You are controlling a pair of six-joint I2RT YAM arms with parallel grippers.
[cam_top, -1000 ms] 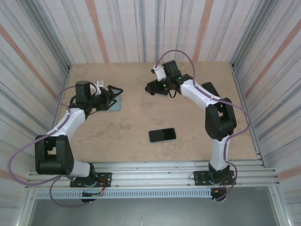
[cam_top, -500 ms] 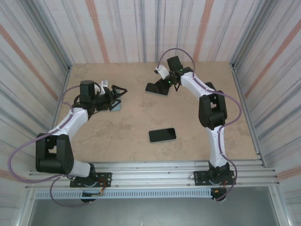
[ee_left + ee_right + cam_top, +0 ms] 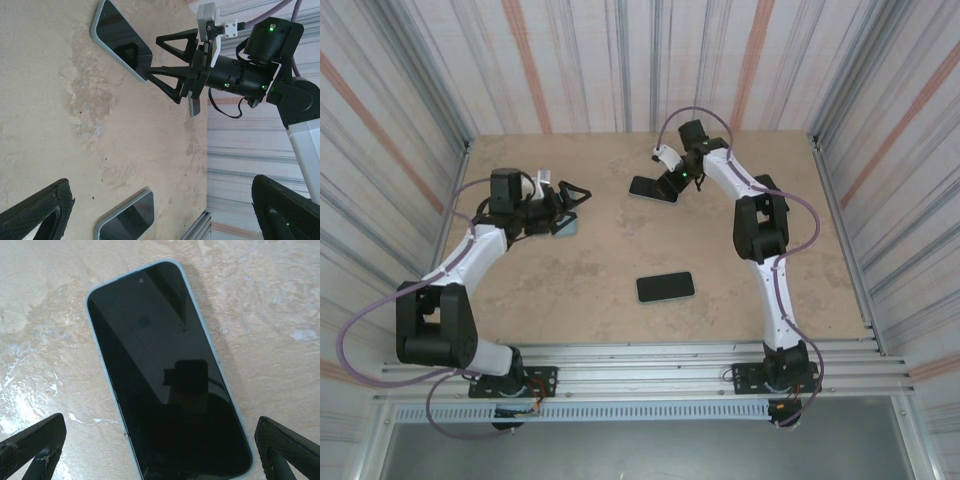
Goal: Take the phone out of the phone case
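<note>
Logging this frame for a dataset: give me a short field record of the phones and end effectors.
cased phone: screen up, flat on table, not yet taken out
right end effector: open, over the cased phone
second phone: flat, mid-table, away from both end effectors
left end effector: open, over a light-blue item, partly hidden

Top cam overhead, wide, wrist cams near table (image 3: 600, 255), shared w/ top

Both arms stretch toward the far half of the tabletop (image 3: 600, 260). The left hand (image 3: 568, 207) hovers high and the right hand (image 3: 655, 186) low over it, fingers spread wide.
</note>
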